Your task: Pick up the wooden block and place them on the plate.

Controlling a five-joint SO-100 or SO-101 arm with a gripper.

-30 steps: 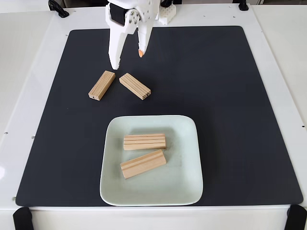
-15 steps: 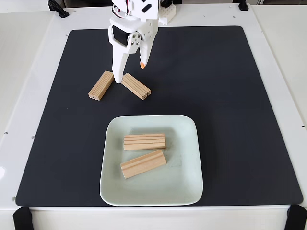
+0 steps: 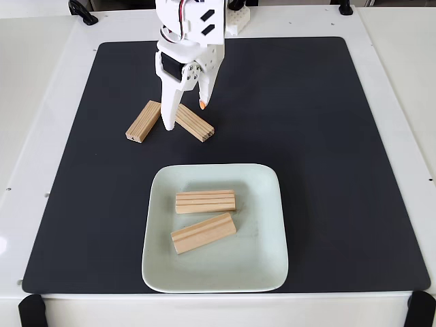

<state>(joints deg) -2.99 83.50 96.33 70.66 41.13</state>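
Two light wooden blocks lie on the black mat at upper left: one (image 3: 144, 121) angled to the left, and a grooved one (image 3: 195, 124) to its right. My white gripper (image 3: 184, 116) hangs open over the grooved block's upper left end, its long white finger (image 3: 167, 112) down between the two blocks and its orange-tipped finger (image 3: 203, 104) on the far side. Two more wooden blocks rest on the pale mint plate (image 3: 266, 225): a grooved one (image 3: 205, 201) above and a tilted one (image 3: 203, 232) below it.
The black mat (image 3: 320, 136) covers most of the white table, with open room on its right half. Black clamps (image 3: 82, 10) sit at the table's far edge and at the near corners (image 3: 32, 310).
The gripper has come down and toward the plate, from above the two loose blocks to straddling the grooved block's end. The blocks have not moved.
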